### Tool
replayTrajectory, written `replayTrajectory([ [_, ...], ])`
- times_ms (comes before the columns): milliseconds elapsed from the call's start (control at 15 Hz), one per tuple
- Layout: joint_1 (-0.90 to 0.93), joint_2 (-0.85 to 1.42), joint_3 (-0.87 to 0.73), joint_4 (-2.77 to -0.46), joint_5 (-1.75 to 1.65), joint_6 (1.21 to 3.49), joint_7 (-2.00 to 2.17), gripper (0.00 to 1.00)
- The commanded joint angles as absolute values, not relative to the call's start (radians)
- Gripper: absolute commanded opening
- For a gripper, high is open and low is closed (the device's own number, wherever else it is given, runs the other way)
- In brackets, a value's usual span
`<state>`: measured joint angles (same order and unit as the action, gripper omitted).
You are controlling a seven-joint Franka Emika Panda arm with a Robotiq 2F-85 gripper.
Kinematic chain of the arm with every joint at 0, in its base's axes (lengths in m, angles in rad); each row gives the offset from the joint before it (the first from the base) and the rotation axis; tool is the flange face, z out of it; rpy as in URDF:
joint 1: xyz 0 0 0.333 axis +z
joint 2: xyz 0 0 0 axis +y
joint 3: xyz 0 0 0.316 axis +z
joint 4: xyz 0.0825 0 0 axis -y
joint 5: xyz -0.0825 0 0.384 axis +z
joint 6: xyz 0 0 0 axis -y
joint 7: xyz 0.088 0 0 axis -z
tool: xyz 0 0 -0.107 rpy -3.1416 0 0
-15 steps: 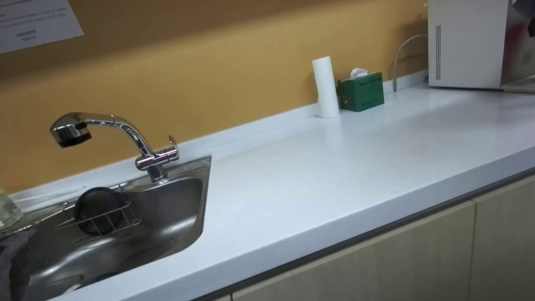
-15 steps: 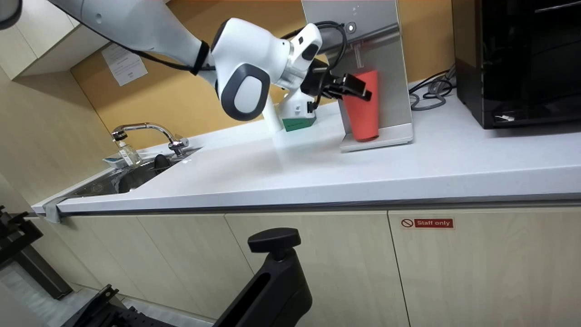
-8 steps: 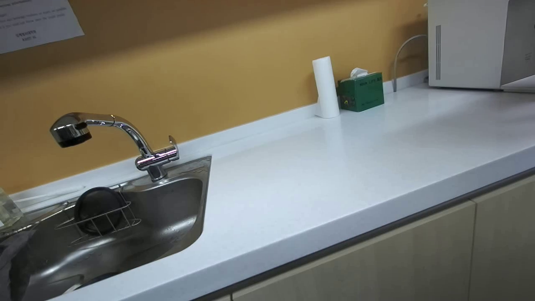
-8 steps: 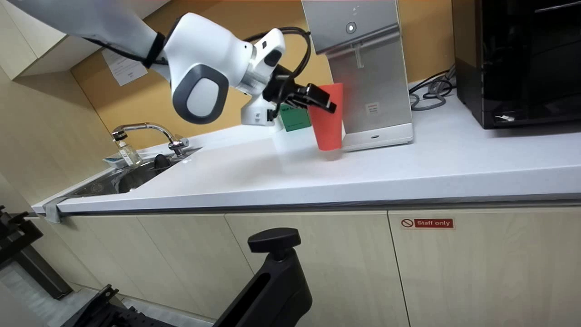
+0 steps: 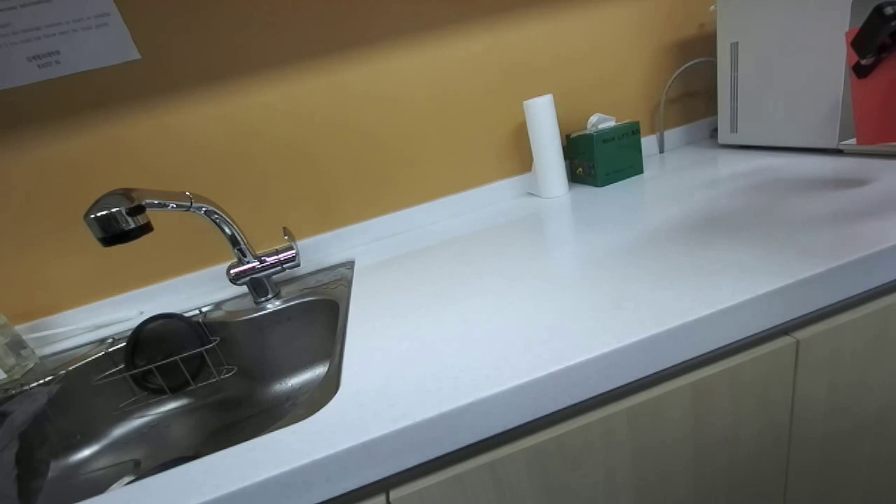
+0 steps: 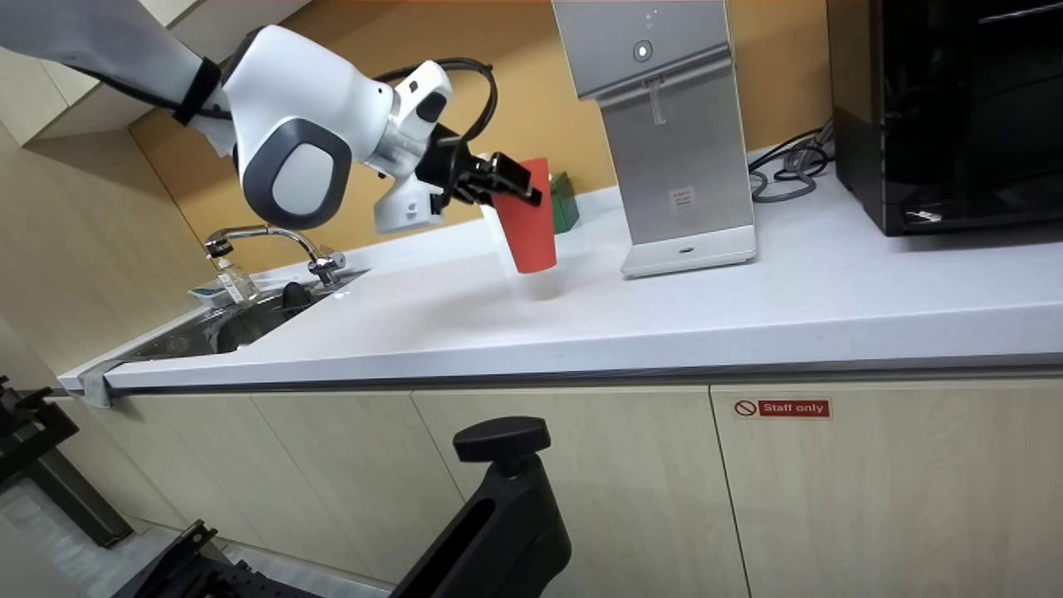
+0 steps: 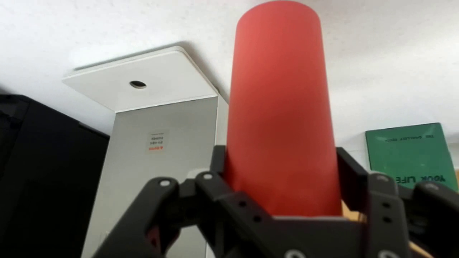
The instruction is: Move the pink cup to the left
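The pink cup (image 6: 530, 237), a reddish tapered tumbler, is held a little above the white counter, with a faint shadow under it. My gripper (image 6: 519, 184) is shut on its upper part, one finger on each side. In an exterior view the cup (image 5: 873, 108) shows only in part at the right edge, with the black gripper (image 5: 875, 42) across its top. In the wrist view the cup (image 7: 281, 107) fills the middle between the fingers of the gripper (image 7: 281, 166). The cup's far side is hidden.
A grey water dispenser (image 6: 681, 166) stands beside the cup. A green tissue box (image 5: 605, 154) and a white paper roll (image 5: 546, 147) stand by the wall. A sink (image 5: 280, 350) with a faucet (image 5: 224, 231) lies further along. A black appliance (image 6: 955, 124) stands past the dispenser.
My gripper has carried the cup away from the dispenser toward the sink side, leftward in an exterior view. The cup has come into sight at the right edge elsewhere.
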<state>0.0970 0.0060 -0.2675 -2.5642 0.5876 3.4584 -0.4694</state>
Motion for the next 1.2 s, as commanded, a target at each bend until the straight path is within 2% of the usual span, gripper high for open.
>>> replayTrajectory([
  [0,0.112,-0.001,-0.256,-2.561,0.578,3.458,-0.506,0.48],
  [1133,0.148,0.208,-0.232,-2.424,0.568,3.457,-0.324,0.48],
])
